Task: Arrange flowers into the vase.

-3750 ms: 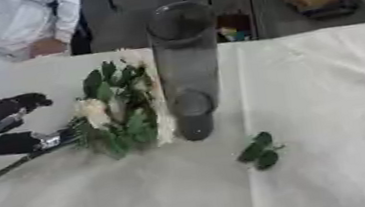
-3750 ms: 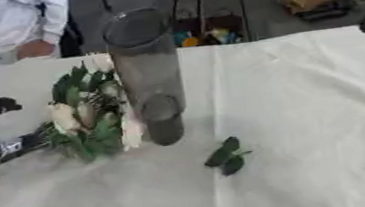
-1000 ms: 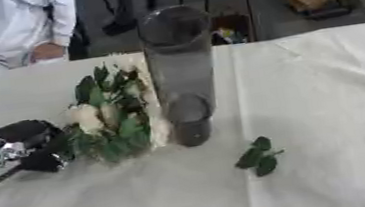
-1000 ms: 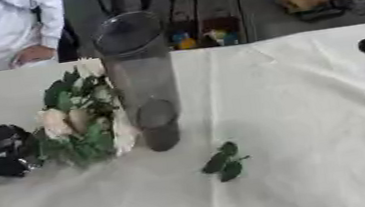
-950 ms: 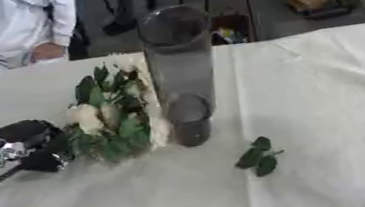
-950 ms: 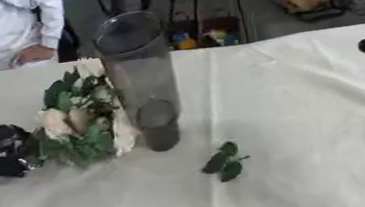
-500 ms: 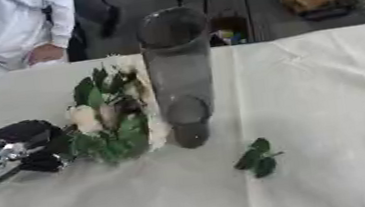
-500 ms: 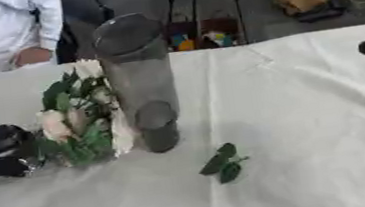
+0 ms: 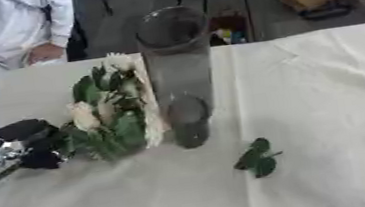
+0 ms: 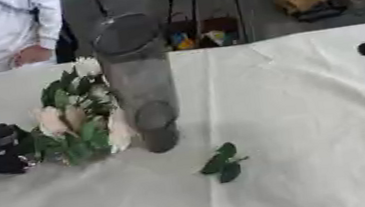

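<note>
my left hand (image 9: 24, 146) is curled round the stem end of the bouquet (image 9: 113, 114), blooms held beside the upright vase (image 9: 178, 76) ready for lifting in

white tablecloth (image 9: 324, 82), loose leafy sprig (image 9: 256, 158)

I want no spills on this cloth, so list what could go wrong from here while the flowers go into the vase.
1. The bouquet lies right beside the tall glass vase; lifting it in the left hand could knock the vase over.
2. The flower heads look wider than the vase mouth, so blooms may catch on the rim.
3. A loose leaf sprig lies apart on the tablecloth; more may drop off.
</note>
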